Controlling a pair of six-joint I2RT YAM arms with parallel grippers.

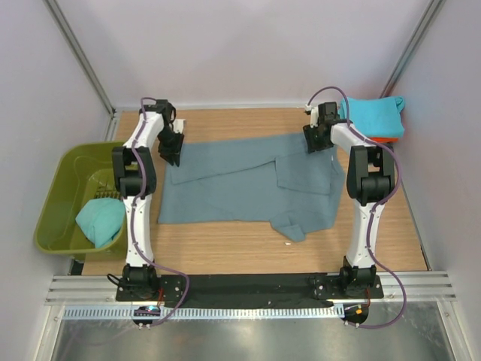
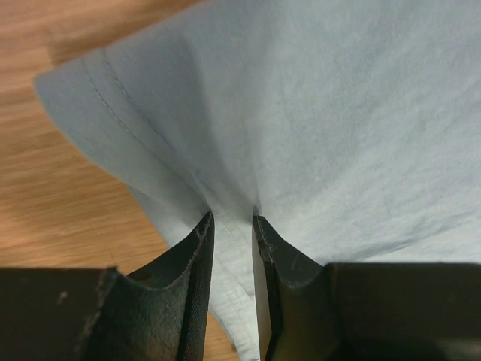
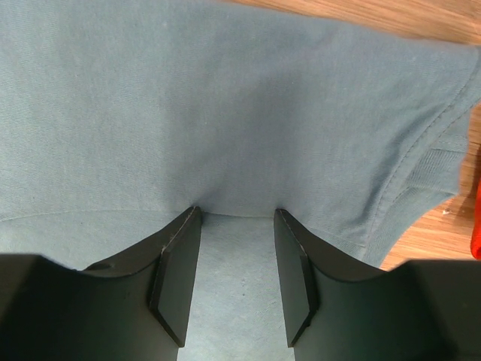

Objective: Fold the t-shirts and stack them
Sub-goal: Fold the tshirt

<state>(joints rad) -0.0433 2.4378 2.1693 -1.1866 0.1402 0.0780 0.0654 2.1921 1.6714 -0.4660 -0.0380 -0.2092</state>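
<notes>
Left claw sits narrow around the upper-left edge of the slate t-shirt; whether it grips is unclear. Right claw stands half-wide over the upper-right edge. Worktop shows below the hem.

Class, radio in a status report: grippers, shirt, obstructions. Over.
Status: left gripper astride a pucker at far left corner of blue-grey t-shirt, grip unclear. The right gripper open on its far right edge. Shirt spread out, right side folded in. Nothing blocking.

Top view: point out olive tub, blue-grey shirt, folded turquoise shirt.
olive tub [image 1: 60, 197]: top view, left wall.
blue-grey shirt [image 1: 225, 188]: top view, middle.
folded turquoise shirt [image 1: 372, 116]: top view, middle.
</notes>
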